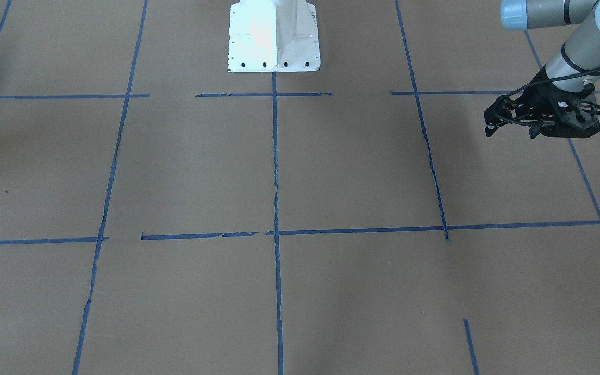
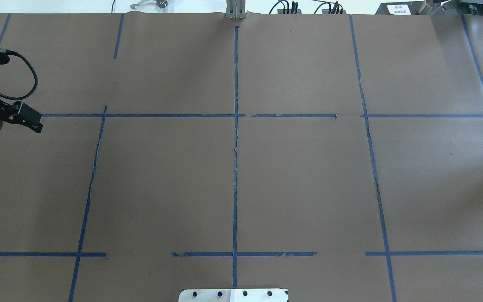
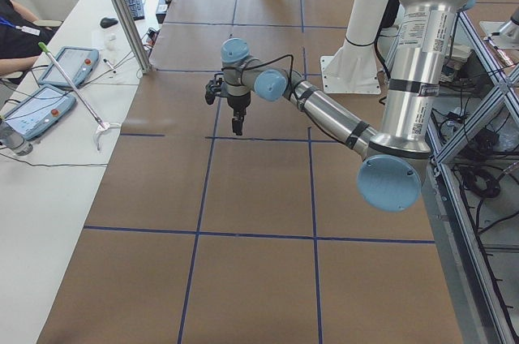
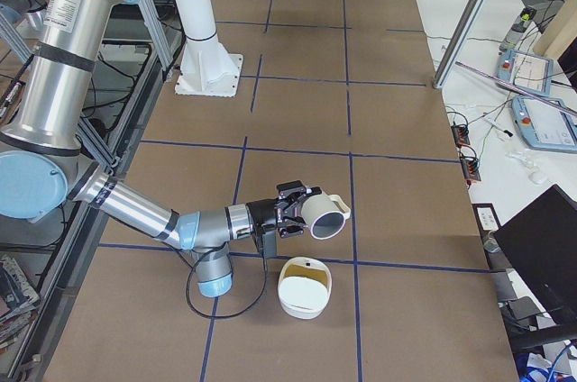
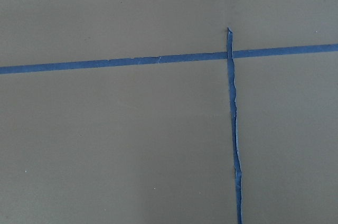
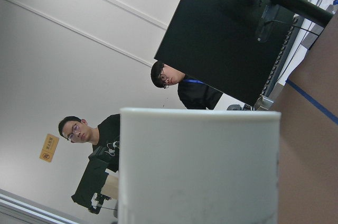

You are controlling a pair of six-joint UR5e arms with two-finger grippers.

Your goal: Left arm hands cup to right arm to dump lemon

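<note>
The handover looks finished. The solid black right gripper [image 4: 296, 215] carries the small white mug [image 4: 325, 217], tipped on its side over or just beside a white bowl [image 4: 302, 305] at the right end of the brown table [image 4: 406, 175]. Its jaws are closed on the mug. A pale yellow patch [image 4: 306, 267] in the bowl may be the lemon. If so, righting the mug comes next. The black open-frame left gripper [image 3: 237, 125] hangs empty at the far left, open. The mug's inside is too small to read.

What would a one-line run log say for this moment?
right gripper: cup tipped sideways near white bowl | yellow bit in bowl | left gripper: empty
</note>
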